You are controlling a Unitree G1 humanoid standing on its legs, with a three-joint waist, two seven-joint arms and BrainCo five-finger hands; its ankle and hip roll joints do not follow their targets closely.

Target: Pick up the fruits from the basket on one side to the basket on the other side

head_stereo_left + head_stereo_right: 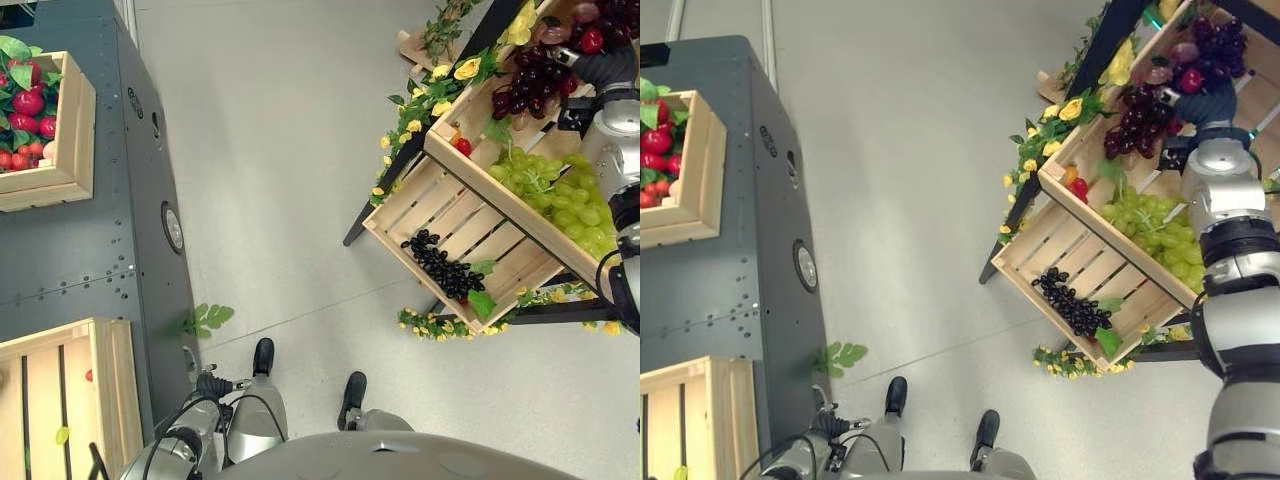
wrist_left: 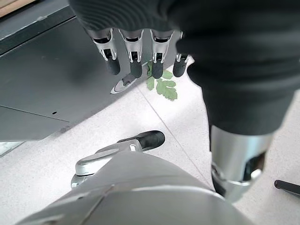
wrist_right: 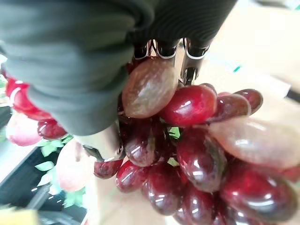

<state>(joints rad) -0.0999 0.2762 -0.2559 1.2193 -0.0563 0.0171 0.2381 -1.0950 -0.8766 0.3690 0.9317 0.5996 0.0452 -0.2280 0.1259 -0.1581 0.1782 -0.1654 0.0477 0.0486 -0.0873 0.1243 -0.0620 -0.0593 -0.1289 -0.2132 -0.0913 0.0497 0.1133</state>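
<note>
My right hand (image 1: 604,66) reaches into the top crate of the slanted fruit stand (image 1: 452,160). In the right wrist view its fingers (image 3: 193,55) and thumb (image 3: 104,141) close round a bunch of glossy red grapes (image 3: 190,157). Dark purple grapes (image 1: 530,85) and red fruit (image 1: 591,40) lie in that same crate. It also holds green grapes (image 1: 560,195), and the crate below holds black grapes (image 1: 445,266). On the left, a wooden crate (image 1: 76,125) on the grey cabinet holds red fruit (image 1: 27,104) with leaves. My left hand (image 2: 135,60) hangs low beside the cabinet, fingers straight and holding nothing.
A grey metal cabinet (image 1: 100,230) runs along the left. A second slatted wooden crate (image 1: 62,395) sits at its near end. Yellow flowers and leaves (image 1: 432,100) trim the stand, whose black legs (image 1: 380,190) reach the floor. A green leaf (image 1: 208,318) lies by the cabinet.
</note>
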